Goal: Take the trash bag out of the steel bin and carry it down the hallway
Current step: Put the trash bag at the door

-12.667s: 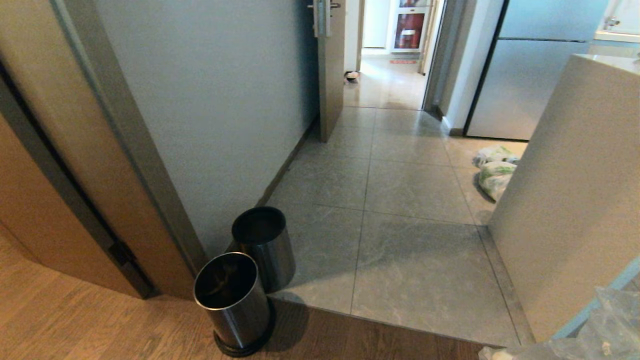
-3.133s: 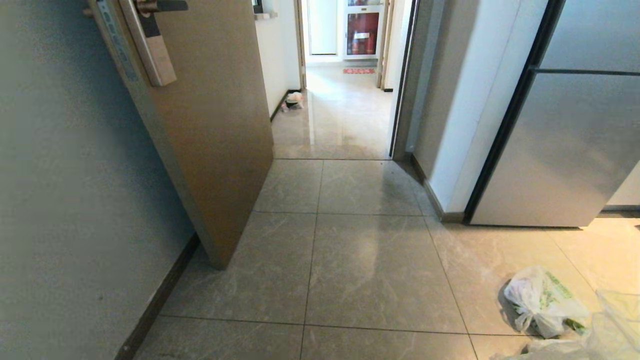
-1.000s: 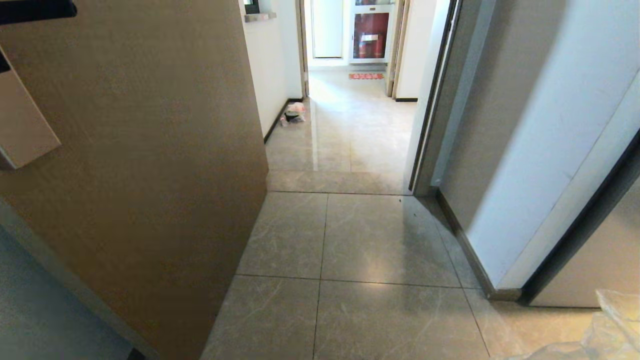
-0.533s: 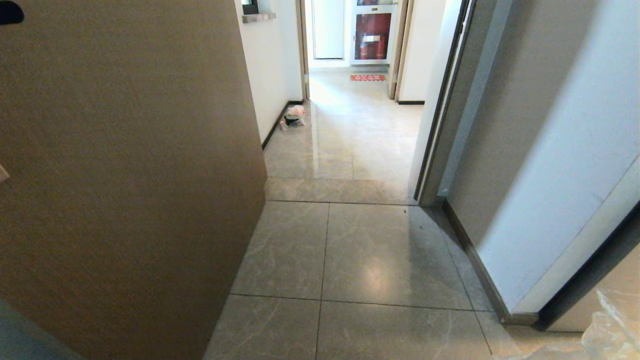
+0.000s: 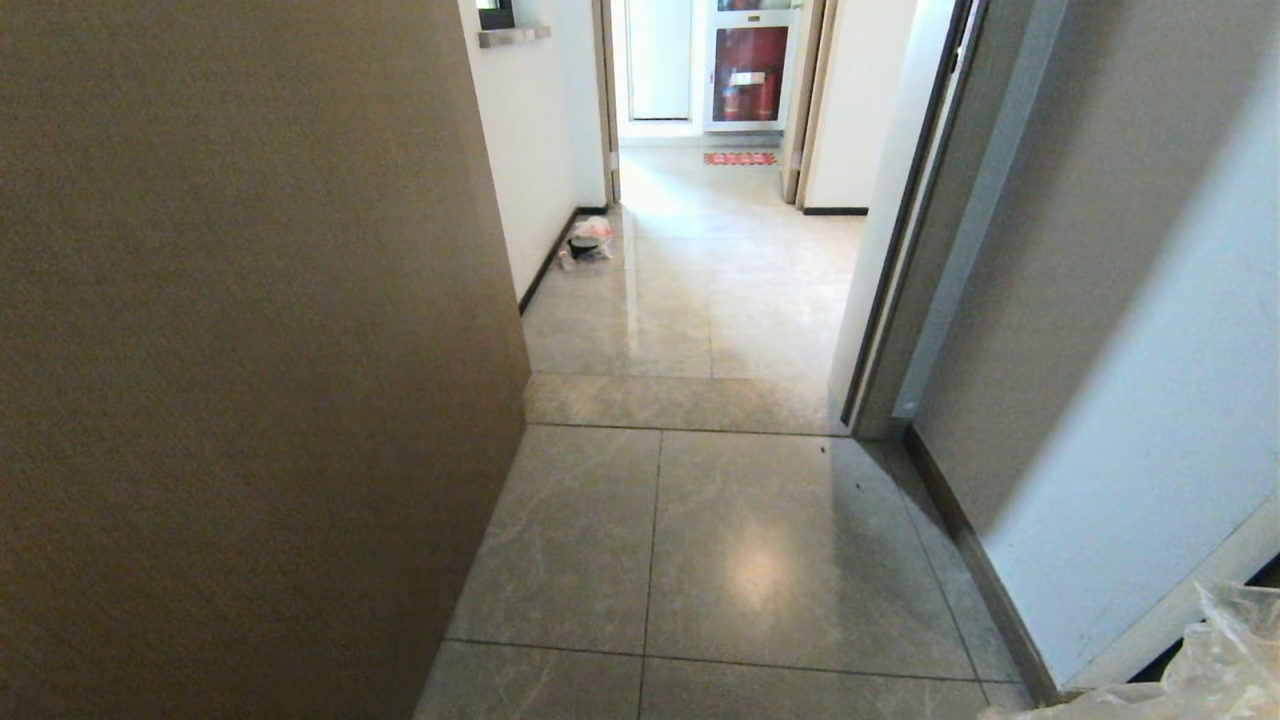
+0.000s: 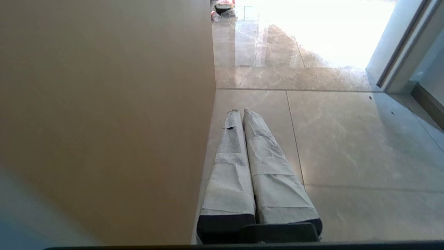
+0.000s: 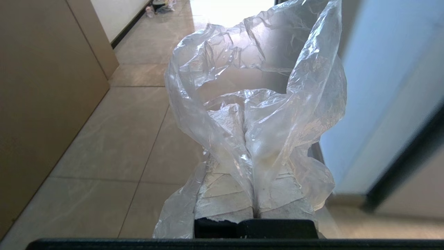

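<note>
Pinching trash bag (image 7: 256,114), right fingers (image 7: 225,194) level; left fingers (image 6: 229,166) closed, empty.

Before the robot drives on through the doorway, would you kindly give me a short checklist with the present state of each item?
1. Right claw shut on the trash bag: ok.
2. Left claw shut, holding nothing: ok.
3. Doorway ahead open, tiled floor bare up to the threshold: ok.
4. Clearance from the brown door close on the left: cannot tell.
5. Small knotted bag by the hallway's left wall, off the middle path: ok.
6. Bag's lower part clear of the floor: cannot tell.
</note>
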You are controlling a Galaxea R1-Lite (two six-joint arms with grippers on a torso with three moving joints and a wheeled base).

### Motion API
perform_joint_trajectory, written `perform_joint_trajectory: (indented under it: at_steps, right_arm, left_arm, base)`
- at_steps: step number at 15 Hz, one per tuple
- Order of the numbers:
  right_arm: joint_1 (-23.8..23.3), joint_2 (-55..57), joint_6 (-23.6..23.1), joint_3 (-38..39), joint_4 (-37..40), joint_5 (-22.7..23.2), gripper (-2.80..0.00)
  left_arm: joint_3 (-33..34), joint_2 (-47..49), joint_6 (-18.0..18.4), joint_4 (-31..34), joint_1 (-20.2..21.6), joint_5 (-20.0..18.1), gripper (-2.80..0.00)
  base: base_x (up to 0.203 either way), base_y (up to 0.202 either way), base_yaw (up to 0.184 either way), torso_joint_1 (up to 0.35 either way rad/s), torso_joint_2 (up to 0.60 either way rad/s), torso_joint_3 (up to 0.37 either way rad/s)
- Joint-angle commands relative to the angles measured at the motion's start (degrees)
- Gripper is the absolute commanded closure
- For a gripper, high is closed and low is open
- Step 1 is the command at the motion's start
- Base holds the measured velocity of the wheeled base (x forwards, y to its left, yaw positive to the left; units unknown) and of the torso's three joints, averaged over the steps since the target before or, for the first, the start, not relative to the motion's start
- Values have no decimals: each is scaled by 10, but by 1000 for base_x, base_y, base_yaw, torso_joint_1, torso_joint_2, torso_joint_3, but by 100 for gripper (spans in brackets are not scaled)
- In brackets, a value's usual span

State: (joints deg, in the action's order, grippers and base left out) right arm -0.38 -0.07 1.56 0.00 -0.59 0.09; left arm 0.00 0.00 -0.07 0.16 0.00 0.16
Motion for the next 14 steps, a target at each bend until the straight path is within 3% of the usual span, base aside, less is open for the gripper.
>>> perform_joint_trajectory:
  at_steps: [1,14]
  right_arm:
    - [0,0,0,1,0,0,0]
    - [-1,0,0,1,0,0,0]
  left_arm:
    - [0,0,0,0,0,0,0]
    - [0,0,0,0,0,0,0]
  base:
    - [195,0,2,0,-2,0]
    - [193,0,2,3,2,3]
